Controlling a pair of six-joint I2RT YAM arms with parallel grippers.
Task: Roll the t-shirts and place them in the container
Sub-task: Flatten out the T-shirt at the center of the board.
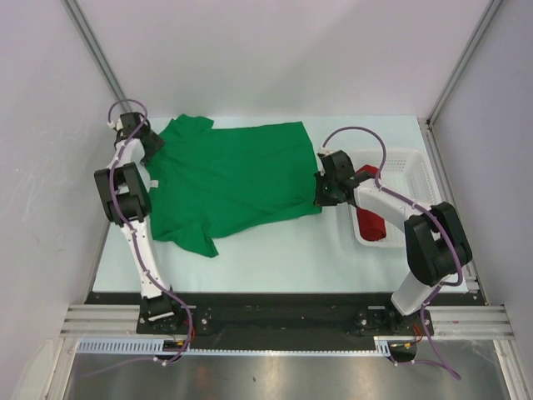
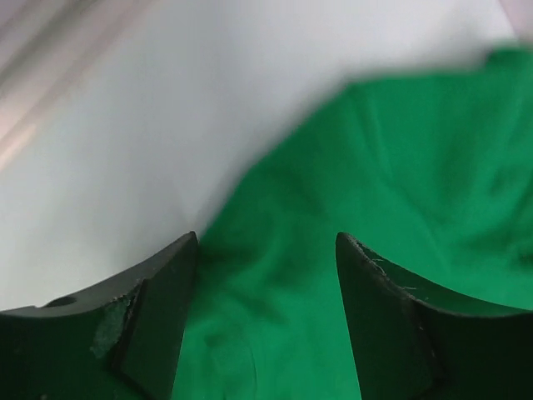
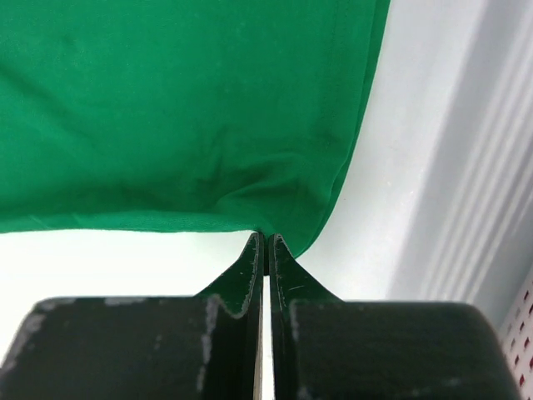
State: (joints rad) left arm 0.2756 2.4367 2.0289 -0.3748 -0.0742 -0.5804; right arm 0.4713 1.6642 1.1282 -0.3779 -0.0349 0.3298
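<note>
Nearest the camera, a black mounting rail (image 1: pixel 275 321) carries both arm bases at the edge of the table (image 1: pixel 275 262). On the left, the left gripper (image 2: pixel 266 242) hovers over the far shoulder of the green t-shirt (image 1: pixel 233 179). Its jaws are spread wide apart and hold nothing, and green cloth shows through the gap. The green t-shirt lies spread flat across the middle of the table, collar to the left, hem to the right. At the hem's near corner, the right gripper (image 3: pixel 266 237) is pinched fully closed on the cloth's edge, with small wrinkles running toward its tips. Farther right, a white mesh basket (image 1: pixel 416 167) stands on the table, holding the rolled red t-shirt (image 1: pixel 371 225).
</note>
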